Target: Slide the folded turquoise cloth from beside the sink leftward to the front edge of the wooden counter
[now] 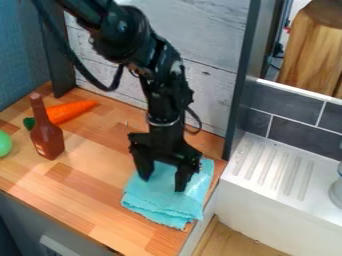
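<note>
Black two-finger claw (162, 182) hangs straight down over the folded turquoise cloth (160, 204), its fingers spread wide, with cloth showing in the gap and nothing gripped between them; whether the fingertips touch the fabric, I cannot tell. The cloth lies in layers at the right-hand end of the butcher-block worktop (83, 172), near the white sink unit (248, 197) with its ridged drainboard (270, 167).

Well apart from the claw, towards the left, a reddish-brown toy bottle (48, 136) stands on the wood; an orange toy carrot (72, 110) lies just behind it, green end beside the bottle's neck as seen from the camera; a bright green round object (4, 143) sits at the left edge of the view. Whitewashed planks (207, 25) rise behind the worktop; dark grey tiles (294, 126) run behind the drainboard; a dark upright panel (242, 80) stands between planks and tiles.
</note>
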Motion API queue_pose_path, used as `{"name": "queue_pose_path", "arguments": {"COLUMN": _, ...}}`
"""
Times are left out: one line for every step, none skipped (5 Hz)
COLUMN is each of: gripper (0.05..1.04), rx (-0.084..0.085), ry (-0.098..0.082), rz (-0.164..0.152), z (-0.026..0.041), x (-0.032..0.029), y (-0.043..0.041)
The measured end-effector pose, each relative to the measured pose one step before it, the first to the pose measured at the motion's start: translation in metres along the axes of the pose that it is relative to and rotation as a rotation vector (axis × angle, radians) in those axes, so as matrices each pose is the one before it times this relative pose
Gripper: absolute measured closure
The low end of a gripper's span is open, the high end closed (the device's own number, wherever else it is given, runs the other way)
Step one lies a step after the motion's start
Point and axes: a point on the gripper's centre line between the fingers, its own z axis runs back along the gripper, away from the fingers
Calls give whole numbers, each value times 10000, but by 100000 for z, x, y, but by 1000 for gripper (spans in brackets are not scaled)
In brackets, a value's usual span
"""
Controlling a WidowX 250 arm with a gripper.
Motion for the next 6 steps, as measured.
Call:
{"name": "queue_pose_path", "arguments": {"gripper": 83, "rx": 24, "ry": 228, "rz": 107, "z": -909, "x": -209, "y": 81}}
{"name": "queue_pose_path", "arguments": {"gripper": 83, "rx": 105, "ry": 135, "rz": 173, "z": -413, "x": -13, "y": 371}}
{"name": "queue_pose_path", "arguments": {"gripper": 83, "rx": 857, "ry": 412, "rz": 573, "z": 14, "x": -736, "y": 2783}}
{"name": "queue_pose_path", "arguments": {"gripper": 83, "rx": 679, "ry": 457, "rz": 290, "z": -188, "x": -636, "y": 2644}}
{"name": "queue_pose_path", "arguments": {"gripper": 83, "rx": 147, "ry": 615, "rz": 820, "z": -727, "x": -1140, "y": 3203}}
{"name": "queue_pose_path", "arguments": {"gripper": 83, "rx": -49, "ry": 587, "rz": 505, "z": -897, "x": -1121, "y": 2328}}
